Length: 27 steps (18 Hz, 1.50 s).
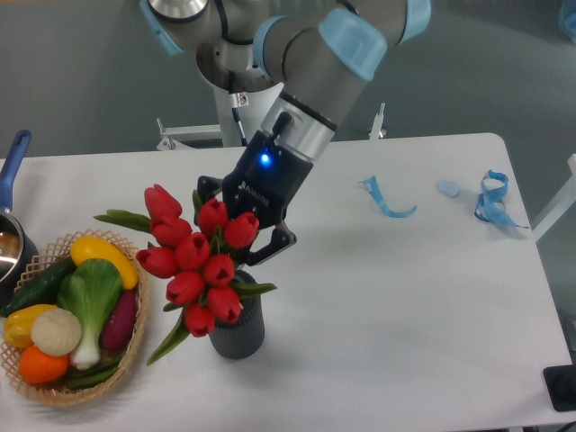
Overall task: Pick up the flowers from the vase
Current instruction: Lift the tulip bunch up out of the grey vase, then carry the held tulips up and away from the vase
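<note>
Red tulip buds make up the flowers [193,270], a tight bunch with green leaves that spread to the left and down. I see the bunch above the vase [238,331], and its lower stems seem to reach into the round mouth, though the buds hide that place from me. The vase is dark grey and ribbed, and it stands upright on the tabletop [405,315]. My tool [241,236] is behind the top of the bunch, with its dark fingers on either side of the stems. It looks clamped on the flowers, but the actual contact is covered by the buds. A small blue light shines on the wrist above it.

The tabletop is white and smooth. Behind it I see a plain grey wall and the metal stand of the arm.

At the left edge stands a woven wicker basket [133,351], just beside the lowest leaf of the bunch. It is full of vegetables [76,310]: yellow, green, white, orange and purple pieces. A pot with a blue handle [11,166] is cut off by the left border. Some blue strips [490,198] lie far to the right, well apart from the vase.
</note>
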### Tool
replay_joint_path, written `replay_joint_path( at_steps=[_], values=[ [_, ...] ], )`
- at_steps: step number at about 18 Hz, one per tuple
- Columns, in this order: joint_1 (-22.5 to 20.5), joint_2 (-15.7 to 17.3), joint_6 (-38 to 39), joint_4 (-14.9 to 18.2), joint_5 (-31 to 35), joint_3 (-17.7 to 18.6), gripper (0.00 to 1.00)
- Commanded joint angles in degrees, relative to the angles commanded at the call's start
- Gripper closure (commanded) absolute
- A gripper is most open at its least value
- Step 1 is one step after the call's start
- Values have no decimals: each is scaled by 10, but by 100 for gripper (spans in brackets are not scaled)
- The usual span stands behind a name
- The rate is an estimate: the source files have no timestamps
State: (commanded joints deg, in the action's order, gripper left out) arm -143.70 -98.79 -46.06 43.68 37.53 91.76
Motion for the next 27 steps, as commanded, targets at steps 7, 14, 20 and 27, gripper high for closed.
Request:
replay_joint_path(
  at_steps=[7,14,20,27],
  values=[
    [-52,7,6,0,0,-12,65],
    [-126,0,-14,-1,-17,-19,65],
    [-186,-17,-98,1,-17,8,65],
    [-186,-16,-136,2,-11,35,65]
  ],
)
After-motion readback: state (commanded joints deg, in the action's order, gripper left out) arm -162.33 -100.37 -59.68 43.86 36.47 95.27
